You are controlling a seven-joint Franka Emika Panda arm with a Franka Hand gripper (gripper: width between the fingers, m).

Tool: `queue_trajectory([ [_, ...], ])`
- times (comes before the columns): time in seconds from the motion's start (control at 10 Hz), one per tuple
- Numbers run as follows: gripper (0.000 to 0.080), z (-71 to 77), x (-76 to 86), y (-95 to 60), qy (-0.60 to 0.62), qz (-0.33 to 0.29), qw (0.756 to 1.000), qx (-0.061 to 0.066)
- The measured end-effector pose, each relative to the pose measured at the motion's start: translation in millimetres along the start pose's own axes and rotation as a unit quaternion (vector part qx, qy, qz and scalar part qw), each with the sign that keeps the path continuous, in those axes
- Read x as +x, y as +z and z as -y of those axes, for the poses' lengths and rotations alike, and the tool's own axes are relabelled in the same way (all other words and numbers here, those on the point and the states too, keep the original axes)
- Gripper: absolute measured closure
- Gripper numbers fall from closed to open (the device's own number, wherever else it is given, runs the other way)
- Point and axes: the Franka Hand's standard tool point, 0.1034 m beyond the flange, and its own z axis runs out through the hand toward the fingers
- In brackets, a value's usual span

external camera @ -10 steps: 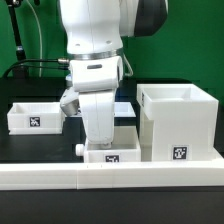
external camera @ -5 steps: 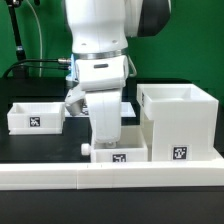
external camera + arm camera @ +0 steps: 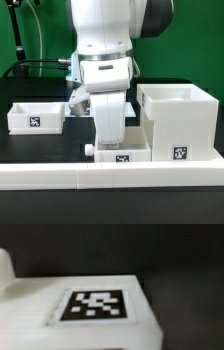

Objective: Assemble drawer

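Observation:
The tall white casing (image 3: pixel 178 120) stands at the exterior view's right, open side up, with a tag on its front. One small white tray (image 3: pixel 35 117) with a tag sits at the left. The other small tray (image 3: pixel 124 156) lies at the front middle against the rail, its knob pointing left and its right end at the casing's foot. My gripper (image 3: pixel 110 143) reaches down into this tray and seems shut on its wall; the fingertips are hidden. The wrist view shows only this tray's white face (image 3: pixel 30 308) and its tag (image 3: pixel 95 305), blurred; no fingers show.
A low white rail (image 3: pixel 60 178) edges the black table along the front. A black cable (image 3: pixel 40 64) runs at the back left before the green wall. The arm's body hides the table's middle.
My gripper and the front tray have slid together toward the exterior view's right, up to the casing. The left tray and casing have not moved.

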Motion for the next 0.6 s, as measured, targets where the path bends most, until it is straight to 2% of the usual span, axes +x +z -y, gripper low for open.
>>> queue_trajectory([
  [0.3, 0.0757, 3.6, 1.1, 1.8, -0.017, 0.005, 1.000, -0.005],
  [0.6, 0.0757, 3.7, 1.4, 1.7, -0.020, 0.007, 1.000, -0.006],
])
